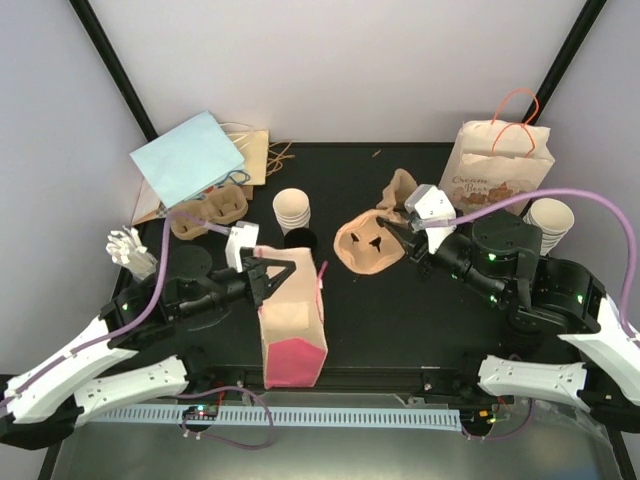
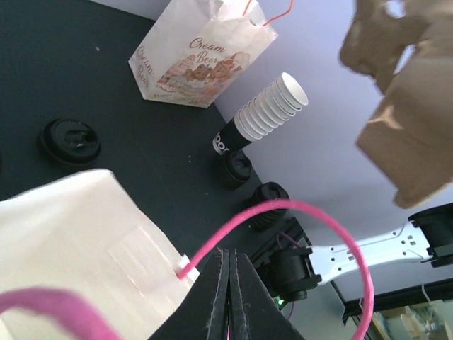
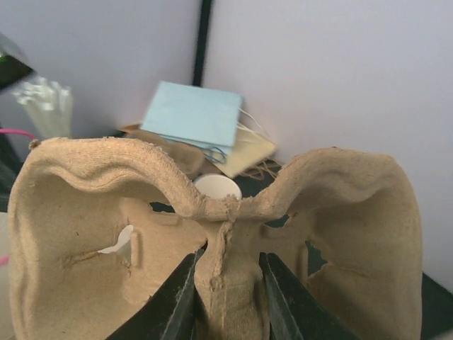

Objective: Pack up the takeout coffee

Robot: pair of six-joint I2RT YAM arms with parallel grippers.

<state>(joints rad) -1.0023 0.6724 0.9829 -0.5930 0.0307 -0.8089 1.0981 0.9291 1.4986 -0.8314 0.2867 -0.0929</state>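
- Left pincer (image 2: 228, 261) is fully closed and nips the pink handle (image 2: 290, 205) of the paper bag (image 1: 293, 335). The bag stands upright at the near edge of the table (image 1: 400, 310). Gripping the handle probably steadies the bag and tugs its mouth open for loading.
- Right pincer (image 3: 230, 262) is closed most of the way on the centre ridge of a pulp cup carrier (image 3: 71, 234). It holds the carrier off the table, just right of the bag. The ridge looks like the stiffest place to grip, and it leaves the wells free.
- Paper cup stacks: two, one mid-table (image 1: 291, 210) and one at the far right (image 1: 552, 220).
- Carriers: one is held and a second carrier (image 1: 208, 212) lies back left. A brown piece behind the held one is unclear.
- Bags: the standing one, a printed bag (image 1: 495, 165) back right, and a light blue bag (image 1: 190, 155) lying on others I cannot count.
- Black lids (image 2: 69, 140): three show in the left wrist view.
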